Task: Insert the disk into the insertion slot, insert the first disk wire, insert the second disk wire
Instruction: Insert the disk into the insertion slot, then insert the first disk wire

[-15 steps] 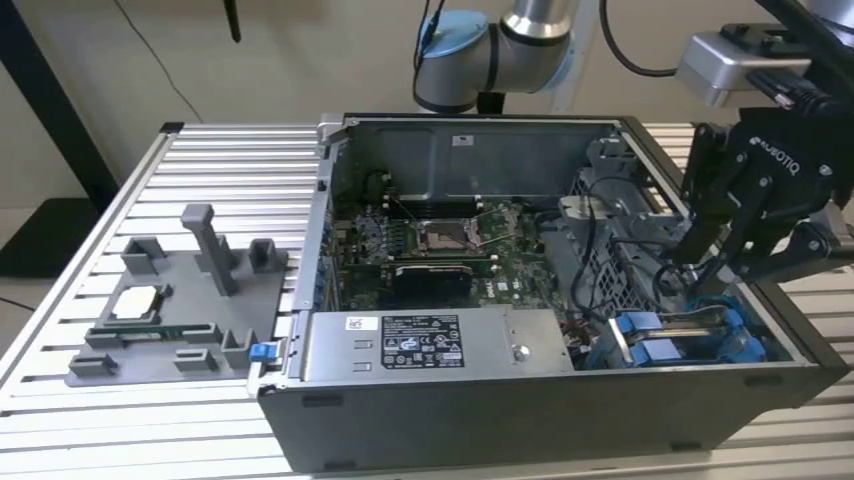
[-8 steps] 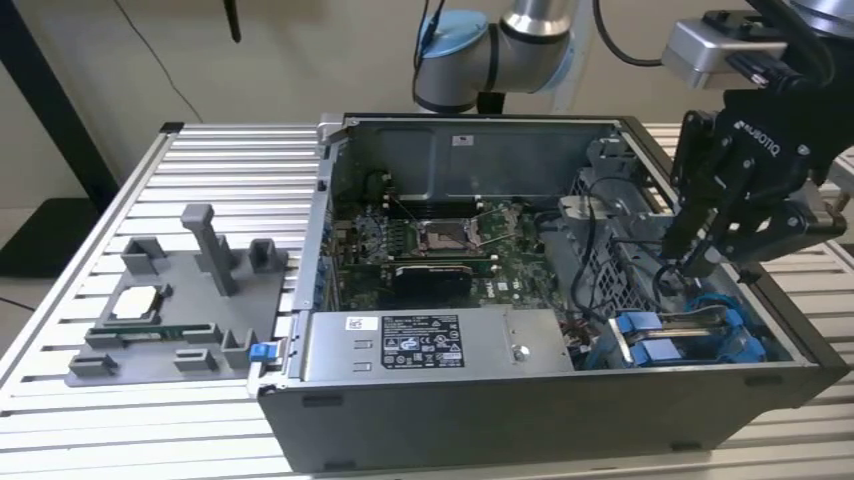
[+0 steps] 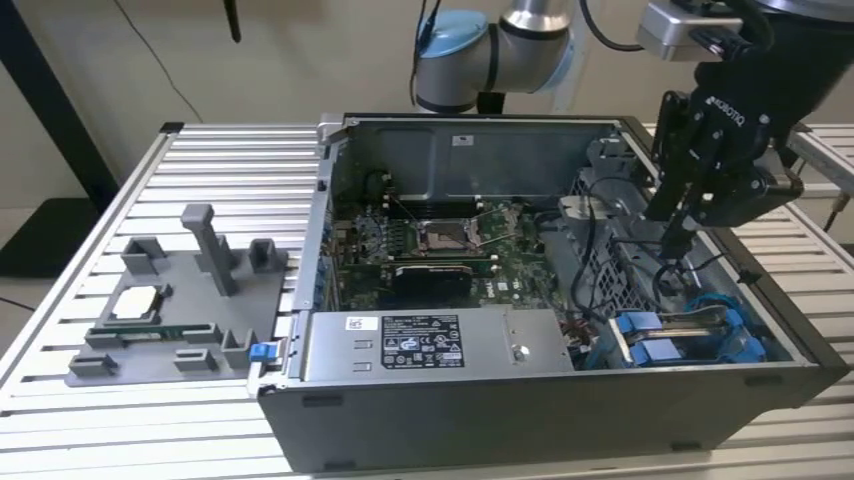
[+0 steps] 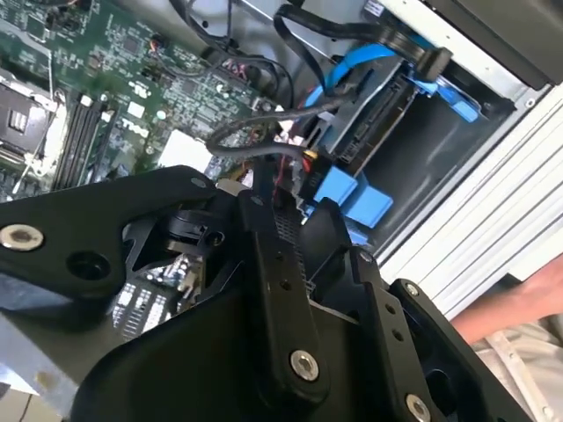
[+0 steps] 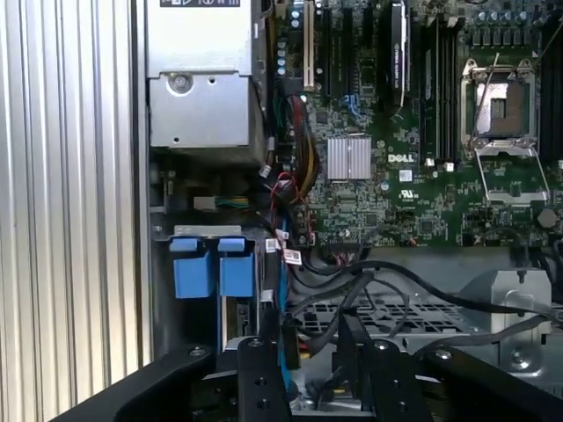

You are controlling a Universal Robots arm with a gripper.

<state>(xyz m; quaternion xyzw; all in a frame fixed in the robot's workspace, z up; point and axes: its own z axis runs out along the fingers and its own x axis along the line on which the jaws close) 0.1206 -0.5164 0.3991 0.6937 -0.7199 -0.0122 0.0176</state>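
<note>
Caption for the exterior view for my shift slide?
Arm's gripper hangs above the blue-railed insertion slot inside the open computer case, at the exterior view's right.

The motherboard is green with little black and silver parts. The power supply is silver with a white sticker. The insertion slot has bright blue rails and tabs. The gripper is black. The computer case is dark grey. The table is silver with long stripes.
</note>
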